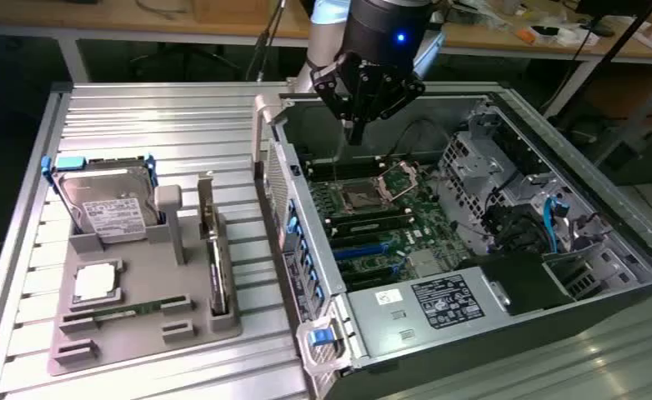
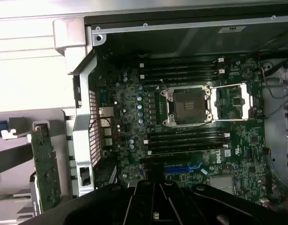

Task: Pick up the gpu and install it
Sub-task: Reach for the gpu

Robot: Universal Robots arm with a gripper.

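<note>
- Overhead, 1 robot arm hangs above an open computer case [image 1: 593, 250] that lies on its side on a ribbed metal table [image 1: 137, 125].
- Its gripper [image 1: 354, 133] points down over the far part of the case, above the green motherboard [image 1: 376, 221], and touches nothing.
- The 2 fingers are pressed together into a narrow tip and hold nothing.
- The gpu [image 1: 217, 262] sits well apart from the gripper, outside the case toward the exterior view's left.
- It stands on its long edge in a slot of a gray holder [image 1: 148, 337], with its silver end bracket rising at the far end.
- In the wrist view, the gpu [image 2: 44, 173] appears as a green board just outside the case's perforated wall [image 2: 83, 140].
- The same holder carries a silver hard drive [image 1: 103, 204] with a white label, propped up at the far end.
- A square processor chip [image 1: 95, 282] lies flat in the holder, with a narrow green RAM stick [image 1: 115, 312] lying nearer the front.
- Inside the case, the processor socket [image 2: 188, 105] has its metal frame swung open, with dark memory slots on 2 sides.
- A blue expansion slot [image 2: 181, 168] lies on the board close to the gripper's dark body.
- A power supply [image 1: 438, 302] with a printed label fills the case's near end.
</note>
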